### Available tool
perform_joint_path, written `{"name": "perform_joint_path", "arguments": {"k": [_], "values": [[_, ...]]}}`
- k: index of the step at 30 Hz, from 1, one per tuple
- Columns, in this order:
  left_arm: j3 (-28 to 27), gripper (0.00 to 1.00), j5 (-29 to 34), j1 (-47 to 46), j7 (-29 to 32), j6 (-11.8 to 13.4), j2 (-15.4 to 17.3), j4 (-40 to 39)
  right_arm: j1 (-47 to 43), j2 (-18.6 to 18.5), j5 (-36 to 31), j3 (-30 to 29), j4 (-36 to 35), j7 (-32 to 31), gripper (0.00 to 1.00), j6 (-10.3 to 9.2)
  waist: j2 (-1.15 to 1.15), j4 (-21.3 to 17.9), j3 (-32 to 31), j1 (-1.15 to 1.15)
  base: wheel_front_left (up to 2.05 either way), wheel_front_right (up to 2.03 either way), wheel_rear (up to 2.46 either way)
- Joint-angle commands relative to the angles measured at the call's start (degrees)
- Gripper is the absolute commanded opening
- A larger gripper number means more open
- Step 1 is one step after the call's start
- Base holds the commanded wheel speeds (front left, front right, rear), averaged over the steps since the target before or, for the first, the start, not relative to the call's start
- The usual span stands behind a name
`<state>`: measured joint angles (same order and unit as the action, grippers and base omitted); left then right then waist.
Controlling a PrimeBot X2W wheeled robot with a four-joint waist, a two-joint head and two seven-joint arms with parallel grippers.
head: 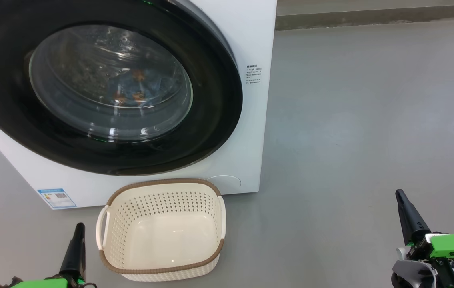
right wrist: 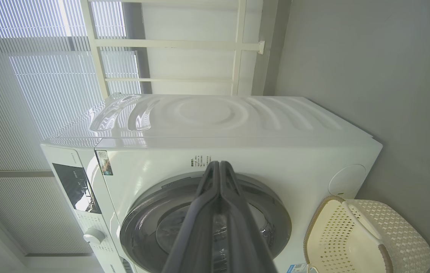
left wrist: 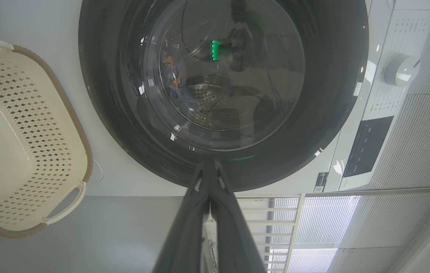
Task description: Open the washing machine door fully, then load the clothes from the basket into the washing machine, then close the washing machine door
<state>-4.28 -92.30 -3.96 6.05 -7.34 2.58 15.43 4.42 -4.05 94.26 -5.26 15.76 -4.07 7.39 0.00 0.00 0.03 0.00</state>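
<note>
Glossy black-rimmed washing machine door [head: 109,86] lies flush on the boxy white washing machine [head: 251,120], blue clothes [head: 135,90] bunched behind its bulging glass. Perforated cream basket [head: 163,204] stands just before it. Either side, left gripper [head: 79,226] and right gripper [head: 400,195] are pinched tight, holding nothing; smooth grey floor [head: 351,140] lies open to the right.

Ahead of your right gripper [head: 400,195] you have bare grey floor [head: 363,120], running out to a darker raised strip [head: 371,17] at its far edge. In the right wrist view, slatted blinds [right wrist: 29,94] hang beyond that gripper's tips and off to their left, with daylight glowing through the upper slats and a white railed frame [right wrist: 169,43] just beside them. To the right of your left gripper [left wrist: 208,163], in its own view, you'll see blinds too.
</note>
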Motion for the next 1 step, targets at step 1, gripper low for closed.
{"name": "perform_joint_path", "arguments": {"k": [1], "values": [[-2.0, 0.00, -0.1, -2.6, 0.2, -0.1, 0.6, -1.0, 1.9, -0.6, 0.0, 1.2, -1.6, -0.5, 0.00, 0.10, 0.00, 0.0, 0.0, 0.00, 0.00, 0.00, 0.00]]}}
